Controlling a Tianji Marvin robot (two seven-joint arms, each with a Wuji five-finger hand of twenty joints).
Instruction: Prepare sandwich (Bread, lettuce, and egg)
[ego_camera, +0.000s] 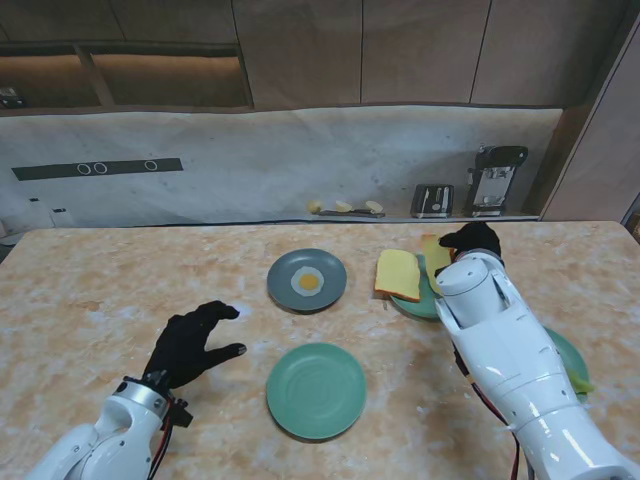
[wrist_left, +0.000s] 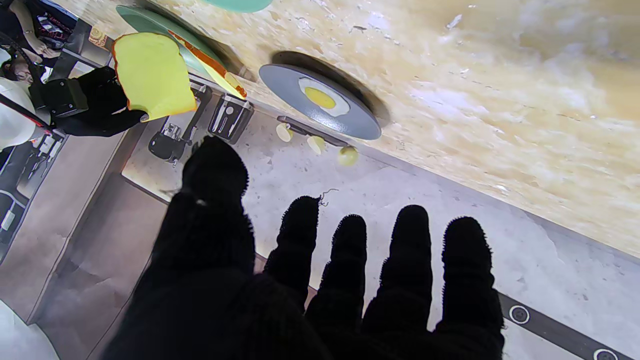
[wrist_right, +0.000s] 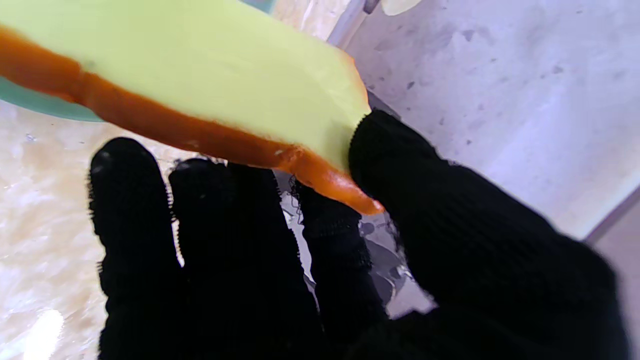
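The right hand (ego_camera: 472, 240) pinches a bread slice (wrist_right: 210, 65), yellow with an orange crust, over the far green plate (ego_camera: 412, 303). The left hand (ego_camera: 192, 340) is spread wide, holding nothing. The egg (ego_camera: 308, 282) sits on a grey plate (ego_camera: 284, 290). The table (ego_camera: 90, 290) is tan marble, with brown cupboards behind.

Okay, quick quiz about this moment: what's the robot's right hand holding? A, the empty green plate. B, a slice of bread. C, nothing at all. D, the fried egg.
B. In the right wrist view the right hand pinches a slice of bread between thumb and fingers, and the stand view shows the slice raised over the far green plate; the fried egg lies on its grey plate.
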